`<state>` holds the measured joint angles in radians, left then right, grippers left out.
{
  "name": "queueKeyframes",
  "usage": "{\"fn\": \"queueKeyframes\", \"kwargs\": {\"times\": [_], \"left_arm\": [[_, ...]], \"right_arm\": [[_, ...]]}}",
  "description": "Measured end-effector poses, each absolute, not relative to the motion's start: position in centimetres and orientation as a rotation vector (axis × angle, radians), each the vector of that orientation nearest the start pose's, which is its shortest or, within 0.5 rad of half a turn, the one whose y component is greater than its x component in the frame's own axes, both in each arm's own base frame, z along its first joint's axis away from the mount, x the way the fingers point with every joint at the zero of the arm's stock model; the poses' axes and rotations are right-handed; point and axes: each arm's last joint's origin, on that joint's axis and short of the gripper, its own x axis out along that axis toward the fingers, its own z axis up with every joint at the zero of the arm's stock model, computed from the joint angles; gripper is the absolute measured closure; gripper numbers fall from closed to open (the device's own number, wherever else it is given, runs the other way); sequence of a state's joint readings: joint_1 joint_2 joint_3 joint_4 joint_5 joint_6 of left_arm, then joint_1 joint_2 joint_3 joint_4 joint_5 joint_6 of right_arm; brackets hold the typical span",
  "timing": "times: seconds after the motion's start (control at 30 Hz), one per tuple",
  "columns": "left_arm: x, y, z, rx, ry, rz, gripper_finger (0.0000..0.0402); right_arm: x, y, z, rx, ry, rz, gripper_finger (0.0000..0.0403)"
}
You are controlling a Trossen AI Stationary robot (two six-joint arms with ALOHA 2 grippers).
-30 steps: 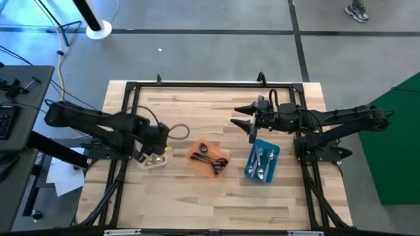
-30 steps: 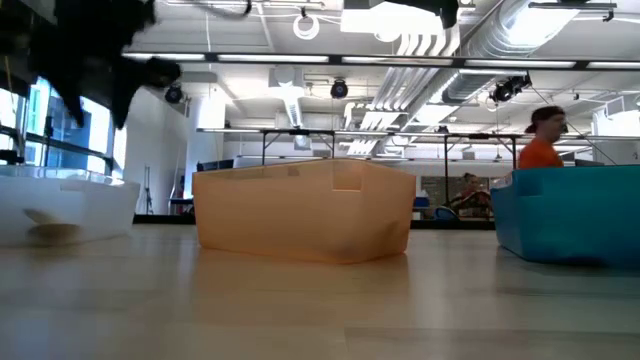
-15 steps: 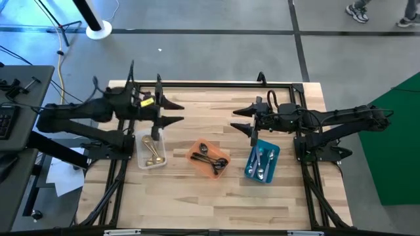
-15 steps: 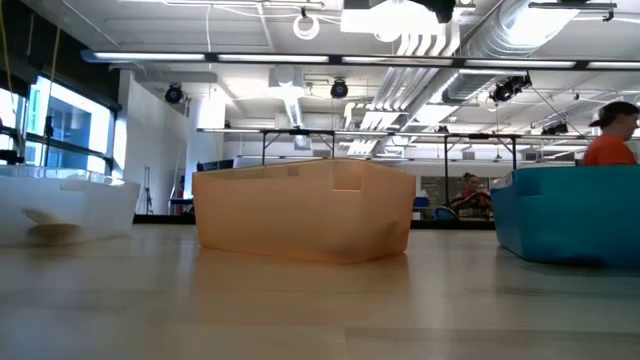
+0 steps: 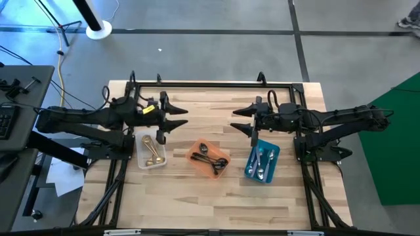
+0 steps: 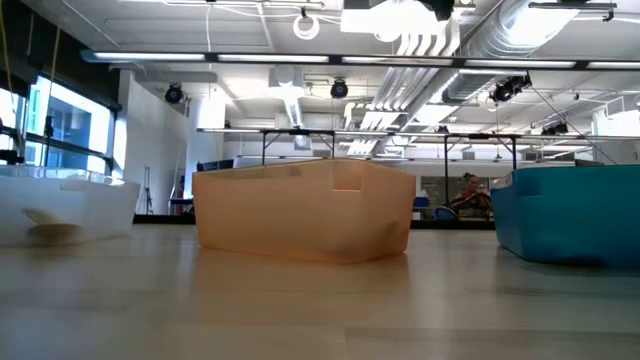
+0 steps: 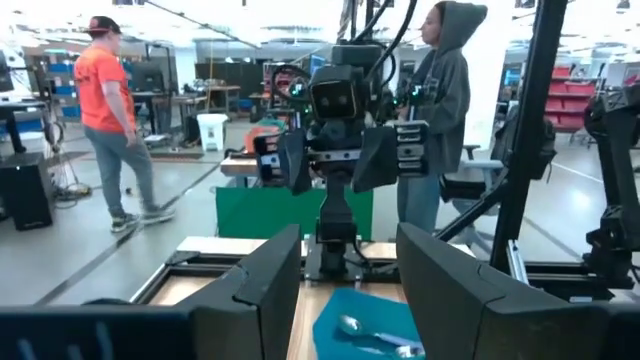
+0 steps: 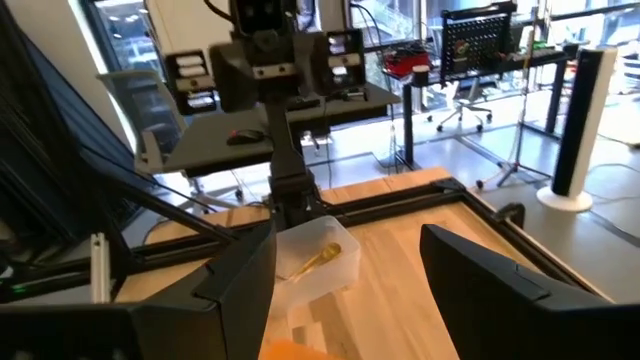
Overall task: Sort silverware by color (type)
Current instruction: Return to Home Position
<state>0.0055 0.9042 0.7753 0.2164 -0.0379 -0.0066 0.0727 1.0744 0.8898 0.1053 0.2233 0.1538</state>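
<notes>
Left hand (image 5: 178,113) opposite right hand (image 5: 235,118), both spread

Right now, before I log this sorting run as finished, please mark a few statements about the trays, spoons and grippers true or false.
1. The slim gold metal spoons lie in the clear rectangular plastic tray. True.
2. The orange rectangular tray holds shiny silver spoons. False: it holds the dark black spoons. The shiny silver spoons are in the blue rectangular tray.
3. The left gripper and the right gripper are both open and hold nothing. True.
4. The blue tray sits on the left arm's side of the table. False: it sits on the right arm's side.
5. The left gripper is down inside the clear tray. False: it is apart from that tray, and the low view shows no gripper at table height.
</notes>
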Motion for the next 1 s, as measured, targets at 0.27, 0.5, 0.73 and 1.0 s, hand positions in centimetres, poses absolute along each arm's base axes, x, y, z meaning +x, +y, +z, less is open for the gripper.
{"fn": "queueKeyframes", "kwargs": {"times": [0.27, 0.5, 0.73, 1.0], "left_arm": [[20.58, 0.22, 34.51, 0.017, -0.070, 0.044, 0.0245], [20.57, 0.24, 34.54, 0.001, -0.074, 0.049, 0.0245], [20.58, 0.22, 34.52, 0.002, -0.072, 0.050, 0.0245], [20.57, 0.22, 34.52, 0.002, -0.071, 0.050, 0.0245]], "right_arm": [[24.20, 1.21, 34.54, 0.097, 0.039, -0.120, 0.0169], [24.19, 1.21, 34.49, 0.078, 0.045, -0.120, 0.0169], [24.19, 1.21, 34.46, 0.082, 0.047, -0.120, 0.0169], [24.19, 1.21, 34.46, 0.098, 0.046, -0.121, 0.0169]]}}
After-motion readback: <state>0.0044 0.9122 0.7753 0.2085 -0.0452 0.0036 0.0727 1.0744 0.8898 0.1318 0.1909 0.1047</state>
